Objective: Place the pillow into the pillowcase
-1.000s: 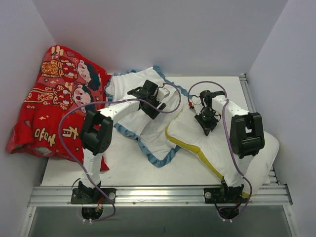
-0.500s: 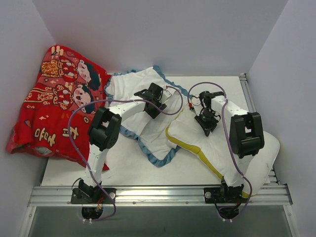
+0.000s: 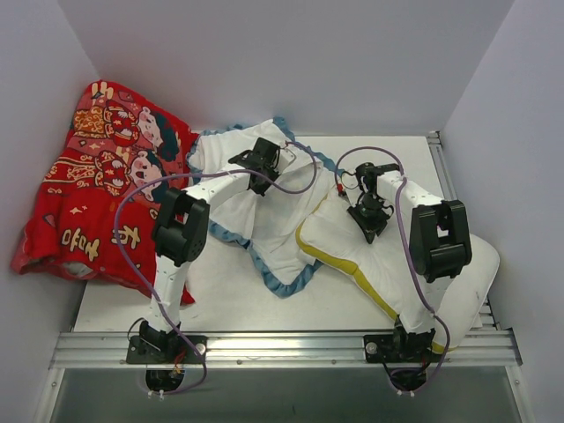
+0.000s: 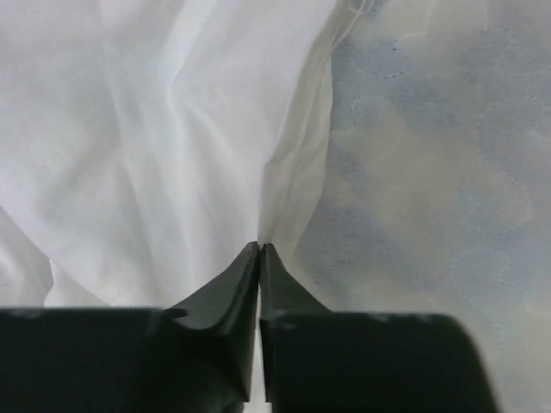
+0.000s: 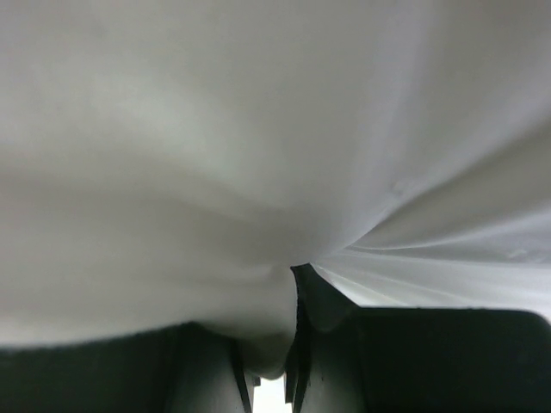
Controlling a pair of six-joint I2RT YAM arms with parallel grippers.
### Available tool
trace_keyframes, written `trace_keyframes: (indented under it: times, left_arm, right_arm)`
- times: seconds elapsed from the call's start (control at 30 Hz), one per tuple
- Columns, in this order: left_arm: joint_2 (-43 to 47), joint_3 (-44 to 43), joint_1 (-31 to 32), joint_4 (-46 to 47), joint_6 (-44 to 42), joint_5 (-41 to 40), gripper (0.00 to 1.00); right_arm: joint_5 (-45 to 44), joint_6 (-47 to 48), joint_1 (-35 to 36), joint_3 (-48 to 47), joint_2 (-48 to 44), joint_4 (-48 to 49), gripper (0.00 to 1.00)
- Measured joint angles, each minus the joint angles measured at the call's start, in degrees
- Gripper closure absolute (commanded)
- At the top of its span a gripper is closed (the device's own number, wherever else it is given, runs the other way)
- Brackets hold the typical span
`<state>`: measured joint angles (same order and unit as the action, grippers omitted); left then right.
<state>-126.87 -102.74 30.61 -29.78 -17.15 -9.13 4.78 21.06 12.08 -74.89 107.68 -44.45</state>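
The pillowcase (image 3: 280, 231) lies inside out at the table's middle, white with a blue ruffled trim. My left gripper (image 3: 257, 183) is over its far part. In the left wrist view its jaws (image 4: 260, 247) are shut on a thin raised fold of the pillowcase (image 4: 172, 129) cloth. The pillow (image 3: 405, 273), white with yellow piping, lies to the right, its corner next to the case. My right gripper (image 3: 369, 229) presses into that near corner. In the right wrist view the right gripper (image 5: 288, 284) is shut on a bulge of the pillow (image 5: 258, 129) fabric.
A red cartoon-figure cloth (image 3: 92, 194) is heaped at the far left against the wall. White walls close in the back and both sides. A metal rail (image 3: 282, 348) runs along the near edge by the arm bases.
The left gripper has gone from open to shut on the pillowcase cloth and shifted a little back and left. The right arm and the pillow have not moved.
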Motion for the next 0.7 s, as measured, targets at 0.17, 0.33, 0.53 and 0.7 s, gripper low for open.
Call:
trace_keyframes:
  times: [0.17, 0.33, 0.53, 0.7]
  left_arm:
    - [0.28, 0.0, -0.13, -0.33, 0.09, 3.74, 1.0]
    - [2.16, 0.02, -0.76, -2.01, 1.51, 12.26, 1.0]
    - [7.58, 1.7, -1.66, -4.59, 2.25, 21.75, 1.0]
    - [11.19, 3.89, -1.6, -5.57, 4.61, 29.11, 1.0]
  right_arm:
    - [0.2, 0.17, 0.0, 0.28, -0.55, 0.15, 1.0]
    - [2.45, 1.81, -0.04, 1.16, -5.57, -0.81, 1.0]
    - [5.53, 4.17, -0.2, 0.33, -16.37, -4.72, 1.0]
    - [9.7, 4.61, -0.42, -2.78, -20.2, -6.88, 1.0]
